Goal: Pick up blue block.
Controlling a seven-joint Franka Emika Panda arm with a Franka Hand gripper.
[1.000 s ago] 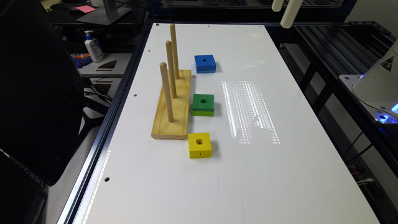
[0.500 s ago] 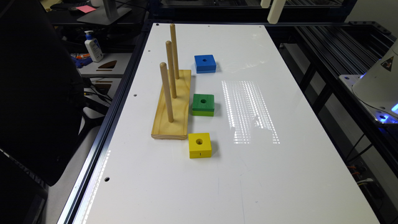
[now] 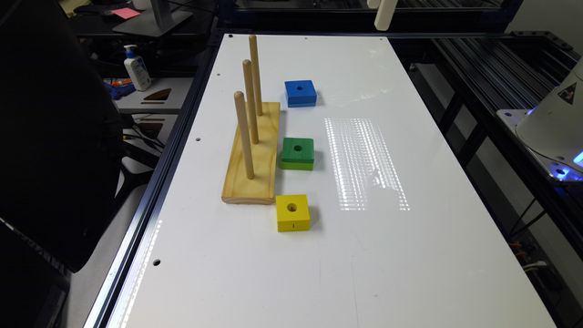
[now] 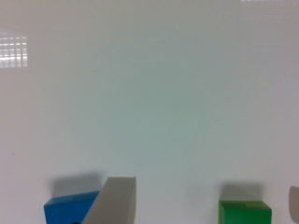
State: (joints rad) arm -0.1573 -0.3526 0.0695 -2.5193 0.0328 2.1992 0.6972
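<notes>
Three blocks (image 3: 300, 93) beside peg stand (image 3: 252, 152)

- Ext. cam: high, off the table's (image 3: 410, 255) near end, looks down its length twd far end; most of top in frame.
- Wrist cam: faces down at bare white table (image 4: 154, 93), closer in, blurry.
- Shared: blue block (image 3: 300, 93) (image 4: 70, 210) & green block (image 3: 298, 153) (image 4: 245, 212), both cut by wrist frame edge.

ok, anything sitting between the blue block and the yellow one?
Yes: the green block sits between the blue block and the yellow block, all in a row beside the peg base, per the exterior view.
</notes>
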